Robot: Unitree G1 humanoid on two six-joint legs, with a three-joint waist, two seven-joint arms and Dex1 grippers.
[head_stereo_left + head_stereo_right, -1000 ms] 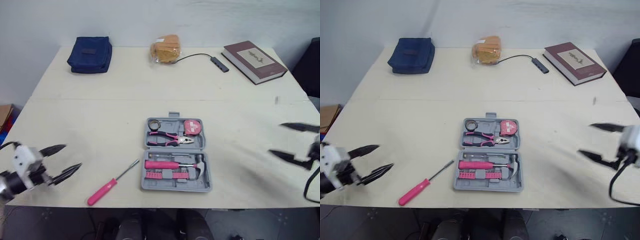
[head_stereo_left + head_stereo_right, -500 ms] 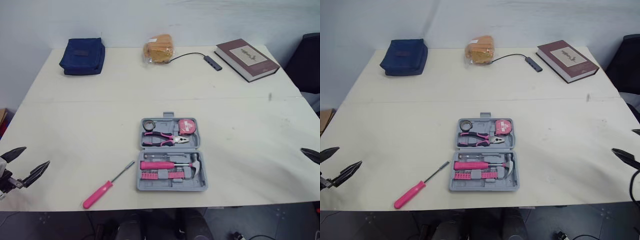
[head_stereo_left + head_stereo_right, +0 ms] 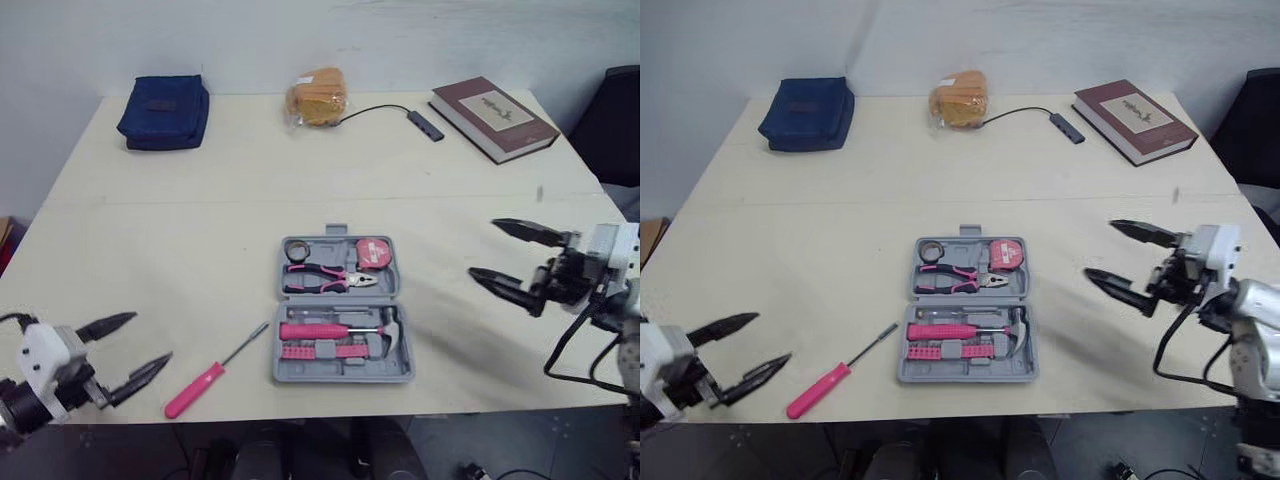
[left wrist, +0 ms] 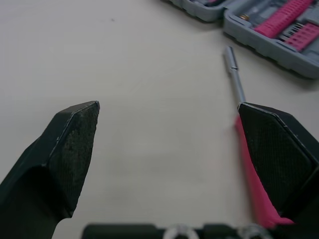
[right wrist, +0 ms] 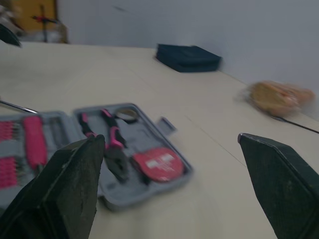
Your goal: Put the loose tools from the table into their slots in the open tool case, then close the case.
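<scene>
Hanging low over the near left edge of the table [image 3: 180, 250], the left gripper [image 3: 150, 340] has its two black fingers spread wide and nothing between them. In the left wrist view one finger pad [image 4: 75, 144] looks rough and matte, and the other one covers a part of the pink handle.

Just in front of this claw lies the screwdriver [image 3: 218, 370], the one loose tool. It lies slanted on the table, with its metal tip pointing at the middle of the left side of the tool case [image 3: 343, 377], near it but not touching. I judge it light and stiff. The thin round shaft would slip or roll between the fingers, so the thicker plastic handle, taken across its middle, seems the better place to hold.

The case is grey hard plastic with moulded slots, lying open and flat in two halves. The far half keeps the pliers [image 3: 325, 278] and a round tape measure [image 3: 375, 250], and the near half keeps a small hammer [image 3: 390, 333]. I think such a case is light and may slide when one half is folded over.

The right gripper [image 3: 483, 247] is in the air to the right of the case, also wide open and empty.
</scene>
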